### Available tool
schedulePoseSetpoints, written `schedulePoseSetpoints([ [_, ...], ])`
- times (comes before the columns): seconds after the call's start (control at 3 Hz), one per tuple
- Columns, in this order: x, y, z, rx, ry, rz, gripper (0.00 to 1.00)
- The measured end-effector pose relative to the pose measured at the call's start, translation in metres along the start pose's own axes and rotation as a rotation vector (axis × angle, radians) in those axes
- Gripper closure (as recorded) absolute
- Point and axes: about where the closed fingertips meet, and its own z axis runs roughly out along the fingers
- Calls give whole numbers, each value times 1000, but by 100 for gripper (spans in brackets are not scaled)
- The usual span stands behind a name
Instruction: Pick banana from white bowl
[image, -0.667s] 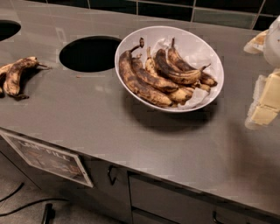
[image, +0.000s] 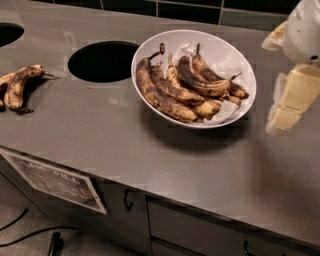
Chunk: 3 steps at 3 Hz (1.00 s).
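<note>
The white bowl (image: 235, 60) sits on the grey counter, right of centre. It holds several overripe, brown-spotted bananas (image: 172, 90) lying side by side, stems toward the back. My gripper (image: 292, 102) hangs at the right edge of the view, just right of the bowl and above the counter, with a pale yellow finger (image: 295, 95) pointing down. It holds nothing that I can see.
A round hole (image: 102, 61) opens in the counter (image: 100, 130) left of the bowl, and part of another hole (image: 9, 32) at the far left. Two more brown bananas (image: 17, 85) lie at the left edge. Cabinet doors and a label sign (image: 55, 180) are below.
The gripper has shifted slightly left, toward the bowl. The bowl and bananas have not moved.
</note>
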Motion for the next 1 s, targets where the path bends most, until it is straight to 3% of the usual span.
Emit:
schedulePoseSetpoints([
  [0.33,-36,-17,-1,5,-21,-58,0],
  [0.67,-36,-17,-1,5,-21,-58,0],
  [1.0,-52,-34,-6,22,-86,-31,0],
])
